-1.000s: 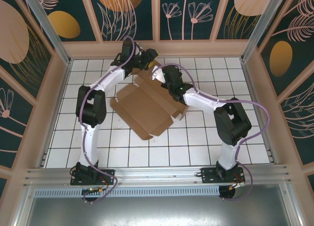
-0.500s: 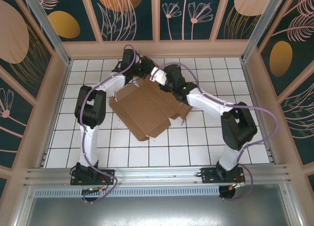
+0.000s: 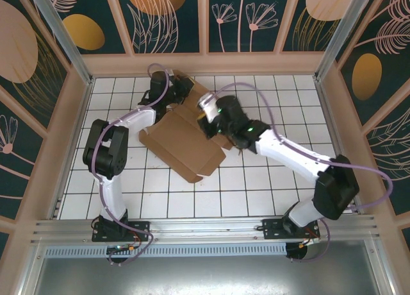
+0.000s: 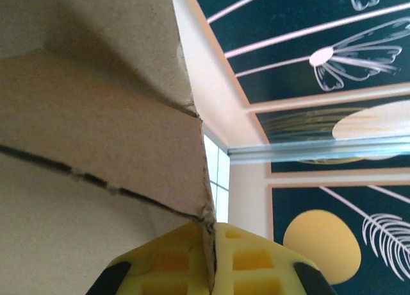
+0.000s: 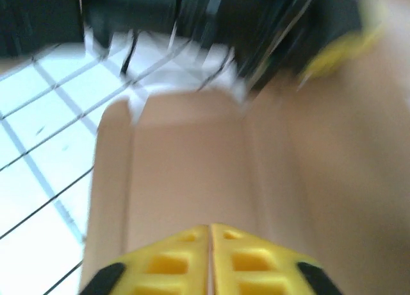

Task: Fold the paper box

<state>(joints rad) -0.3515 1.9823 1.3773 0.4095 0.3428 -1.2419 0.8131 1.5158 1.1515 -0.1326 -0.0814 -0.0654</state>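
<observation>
The left gripper (image 4: 213, 263) is clamped on a raised flap of the paper box (image 3: 182, 144), the cardboard edge running straight between its yellow pads; the right gripper (image 5: 209, 256) has its pads closed together with nothing visible between them, the brown sheet lying just ahead of it in a blurred view. The box spreads from the left gripper towards the arm bases, and under the right one. What worries me: the scored line just beyond the left pads looks partly split, so a hard pull may tear it; the flat part might also skid on the tiled table (image 3: 256, 186). The sheet sits skewed to the grid, one corner towards the bases; its long axis seems to run from that corner to the lifted flap.
</observation>
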